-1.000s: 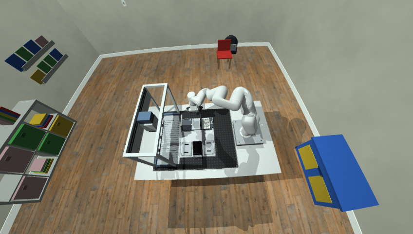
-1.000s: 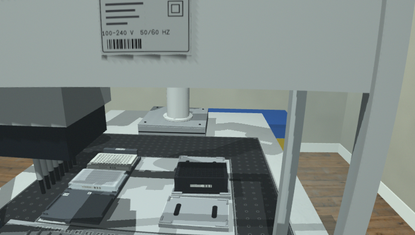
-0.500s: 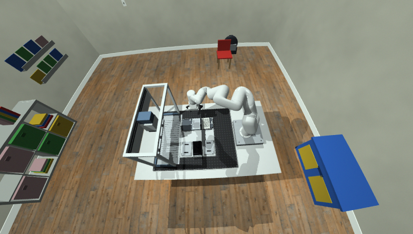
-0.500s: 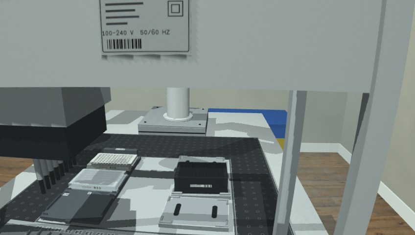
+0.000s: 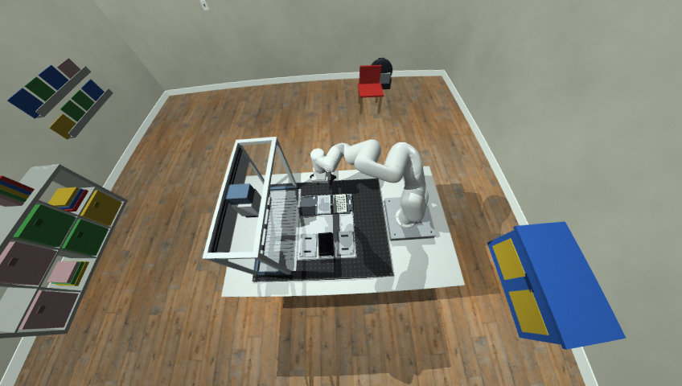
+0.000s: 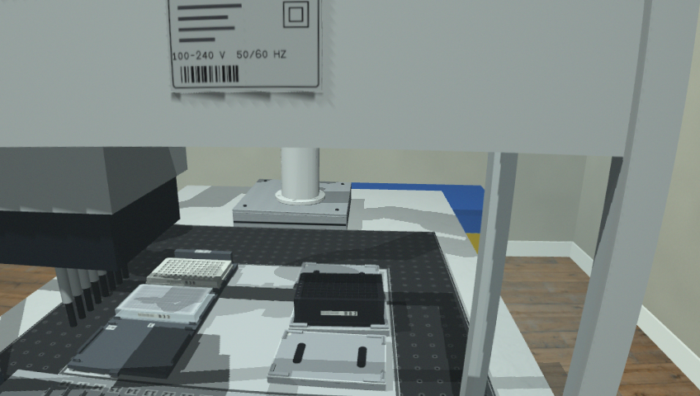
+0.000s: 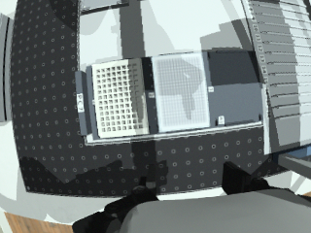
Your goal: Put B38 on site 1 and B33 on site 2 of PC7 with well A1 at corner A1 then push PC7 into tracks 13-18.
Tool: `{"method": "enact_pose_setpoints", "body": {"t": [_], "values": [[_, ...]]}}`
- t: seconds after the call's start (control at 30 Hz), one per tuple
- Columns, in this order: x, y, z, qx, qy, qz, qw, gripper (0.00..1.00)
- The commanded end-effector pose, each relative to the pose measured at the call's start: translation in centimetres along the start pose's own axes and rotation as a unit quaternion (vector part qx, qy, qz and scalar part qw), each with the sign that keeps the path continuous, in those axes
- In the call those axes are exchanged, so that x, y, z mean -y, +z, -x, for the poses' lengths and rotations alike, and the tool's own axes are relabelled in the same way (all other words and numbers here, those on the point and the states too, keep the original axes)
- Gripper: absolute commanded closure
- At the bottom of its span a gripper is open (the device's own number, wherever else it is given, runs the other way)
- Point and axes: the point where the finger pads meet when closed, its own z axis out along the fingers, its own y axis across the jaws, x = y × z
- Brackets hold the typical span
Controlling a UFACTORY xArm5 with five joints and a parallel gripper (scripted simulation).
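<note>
- You have the gripper (image 7: pixel 190 184) with its fingers spread a little short of full width and nothing between them. It hangs over the dark perforated board, just to the side of the carrier's long edge.
- The plate carrier PC7 (image 7: pixel 236 100) lies loose on the pale apron, its long axis pointing at the rails (image 7: pixel 279 58) on the right of the wrist view.
- B38 (image 7: pixel 117 97), the 96-well plate, sits on site 1 beside the handle (image 7: pixel 81 100). B33 (image 7: pixel 183 91), the 384-well plate, sits on site 2. Site 3, nearest the rails, is bare.
- B83 (image 6: pixel 338 299), the black deep-well block, stands in its middle nest. The nests on either side of it hold nothing.
- Judge the carrier as a stiff, flat tray that slides easily on the apron. Being loose, it will likely yaw if you push it off-centre.
- The two plates look like light, rigid plastic held only by the locators, so a jolt could lift a corner out of its seat.
- Take the carrier at the handle end, low and centred on its width, and keep your fingers off the plates.
- Push steadily along its length. A skewed entry risks it riding up on the ribs.
- You cannot tell from these views whether it lines up with tracks 13-18, so check that first.
</note>
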Motion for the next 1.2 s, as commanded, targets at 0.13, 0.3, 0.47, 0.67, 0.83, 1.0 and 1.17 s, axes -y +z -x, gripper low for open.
{"method": "enact_pose_setpoints", "body": {"t": [0.13,0.3,0.47,0.67,0.83,1.0,1.17], "values": [[3.2,-0.2,-1.3,-0.011,0.12,0.008,0.993,0.19],[5.5,-0.2,-2.3,-0.012,0.202,0.007,0.979,0.19],[6.9,-0.2,-2.9,-0.012,0.251,0.006,0.968,0.19],[9.6,-0.1,-4.1,-0.013,0.346,0.005,0.938,0.19],[11.9,-0.1,-5.1,-0.013,0.423,0.004,0.906,0.19],[13.8,-0.1,-5.8,-0.013,0.482,0.003,0.876,0.19],[15.6,-0.1,-6.6,-0.013,0.54,0.002,0.842,0.19]]}}
